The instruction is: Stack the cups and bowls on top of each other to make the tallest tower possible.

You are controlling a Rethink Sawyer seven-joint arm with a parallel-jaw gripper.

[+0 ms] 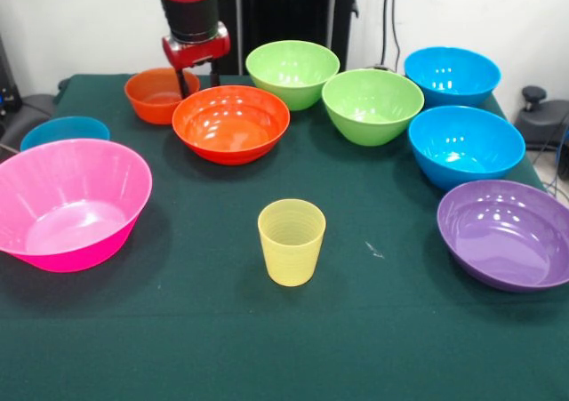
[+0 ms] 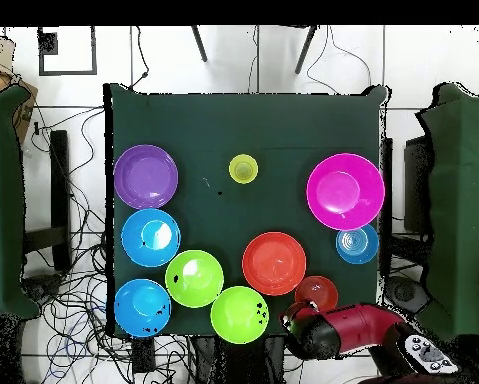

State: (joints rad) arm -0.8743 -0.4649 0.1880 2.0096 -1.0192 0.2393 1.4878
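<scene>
Bowls all sit apart on the green table [image 1: 222, 348]; nothing is stacked. Pink bowl [image 1: 67, 204] and a small blue bowl [image 1: 64, 132] lie at one side edge; purple bowl [image 1: 507, 234] and two blue bowls [image 1: 466, 145] [image 1: 452, 76] line the opposite edge. Two lime green bowls [image 1: 372, 105] [image 1: 292, 73] and the large orange bowl [image 1: 231, 123] run along the robot's edge. Small orange bowl [image 1: 158, 94] sits near that edge's corner. Yellow cup [image 1: 291, 241] stands upright, alone, mid-table towards the edge away from the robot. Gripper [image 1: 197, 83] straddles the small orange bowl's rim, fingers fully open, holding nothing.
</scene>
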